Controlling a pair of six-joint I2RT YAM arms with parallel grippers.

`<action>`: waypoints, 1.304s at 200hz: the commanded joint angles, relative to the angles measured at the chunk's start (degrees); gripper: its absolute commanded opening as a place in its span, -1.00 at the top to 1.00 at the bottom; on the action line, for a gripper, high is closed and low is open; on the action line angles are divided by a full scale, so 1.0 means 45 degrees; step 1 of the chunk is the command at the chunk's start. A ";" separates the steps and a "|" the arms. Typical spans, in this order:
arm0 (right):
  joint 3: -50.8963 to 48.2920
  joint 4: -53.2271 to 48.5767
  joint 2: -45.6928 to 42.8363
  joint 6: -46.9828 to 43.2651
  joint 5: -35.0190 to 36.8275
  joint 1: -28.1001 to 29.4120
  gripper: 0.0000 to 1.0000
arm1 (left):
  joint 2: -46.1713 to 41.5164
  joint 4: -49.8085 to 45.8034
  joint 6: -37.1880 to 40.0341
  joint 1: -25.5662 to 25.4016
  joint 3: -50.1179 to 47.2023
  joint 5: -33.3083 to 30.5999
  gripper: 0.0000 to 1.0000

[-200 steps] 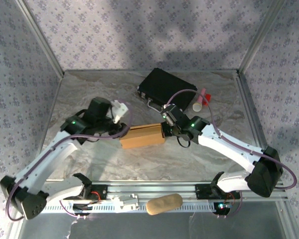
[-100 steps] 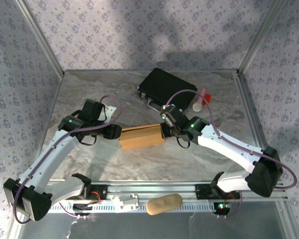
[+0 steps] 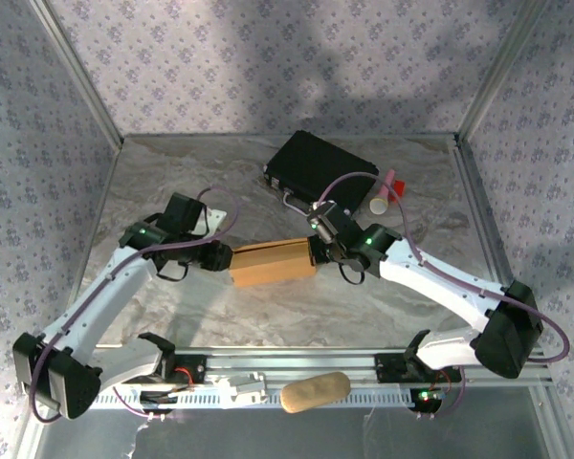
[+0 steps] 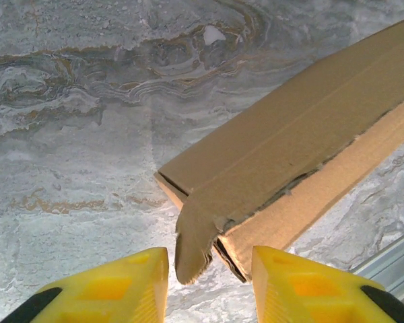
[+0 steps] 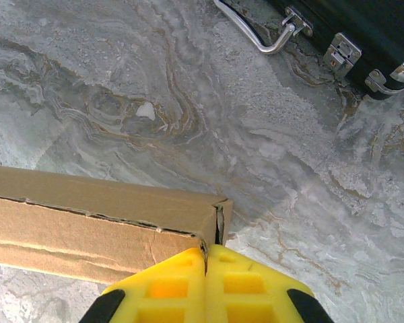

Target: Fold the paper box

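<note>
The paper box (image 3: 273, 262), a tan cardboard bar, lies mid-table between both arms. My left gripper (image 3: 220, 256) is at its left end. In the left wrist view the box (image 4: 303, 141) runs up to the right, and a loose end flap (image 4: 192, 245) hangs between my open left gripper's (image 4: 210, 272) yellow fingers (image 4: 121, 282), with a gap on each side. My right gripper (image 3: 318, 251) sits at the right end. In the right wrist view the right gripper (image 5: 207, 266) is shut and its tips press on the box's (image 5: 87, 229) near right corner, beside a slightly gaping end flap.
A black case (image 3: 320, 164) with metal latches and a handle (image 5: 256, 37) lies behind the box. A small pink and white object (image 3: 385, 196) is to its right. A tan oval thing (image 3: 316, 390) rests on the metal rail at the near edge. Patterned walls close in the table.
My left arm has come down and slightly left to the box's left end, and its jaws have narrowed around the flap. The right arm and the box have stayed put.
</note>
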 commanded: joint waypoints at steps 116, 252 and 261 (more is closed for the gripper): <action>0.0352 -0.0554 0.0402 0.0304 0.0267 0.0148 1.00 | 0.0692 -0.0281 -0.1524 -0.1318 0.0797 -0.1359 0.43; 0.0392 -0.0634 0.0579 0.0438 0.0435 0.0211 1.00 | 0.0326 -0.0636 -0.2190 -0.1461 0.0919 -0.1334 0.50; 0.0393 -0.0649 0.0579 0.0461 0.0478 0.0239 1.00 | 0.0303 -0.0631 -0.2323 -0.1464 0.0939 -0.1340 0.51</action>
